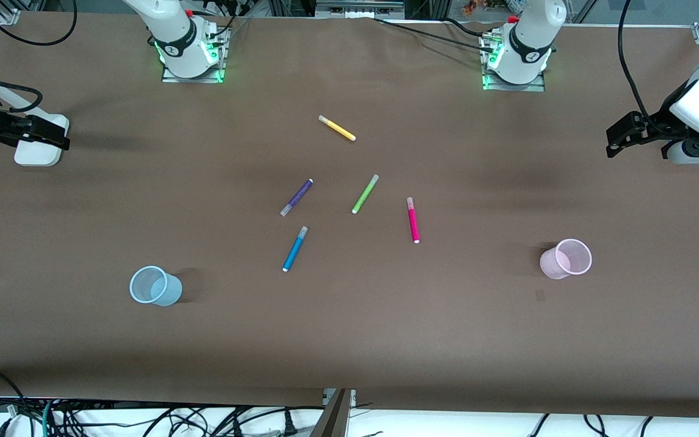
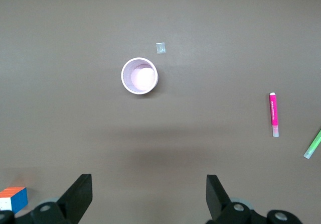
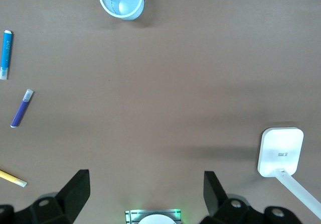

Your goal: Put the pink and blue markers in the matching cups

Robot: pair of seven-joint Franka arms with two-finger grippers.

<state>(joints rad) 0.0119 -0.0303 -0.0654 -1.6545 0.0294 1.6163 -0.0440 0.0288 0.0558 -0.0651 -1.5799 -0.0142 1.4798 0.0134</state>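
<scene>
The pink marker (image 1: 413,220) and the blue marker (image 1: 294,249) lie flat in the middle of the table. The pink one also shows in the left wrist view (image 2: 273,114), the blue one in the right wrist view (image 3: 6,53). The pale pink cup (image 1: 565,258) stands upright toward the left arm's end and is empty (image 2: 139,76). The pale blue cup (image 1: 154,285) stands upright toward the right arm's end and is empty (image 3: 120,0). My left gripper (image 1: 619,136) (image 2: 149,194) is open and empty, up in the air at its end. My right gripper (image 1: 52,136) (image 3: 145,189) is open and empty at its end.
A purple pen (image 1: 297,197), a lime green pen (image 1: 365,193) and a yellow pen (image 1: 337,128) lie near the markers, farther from the front camera. A white pad on a stalk (image 3: 281,151) sits near my right gripper. A colour cube (image 2: 12,199) lies near my left gripper.
</scene>
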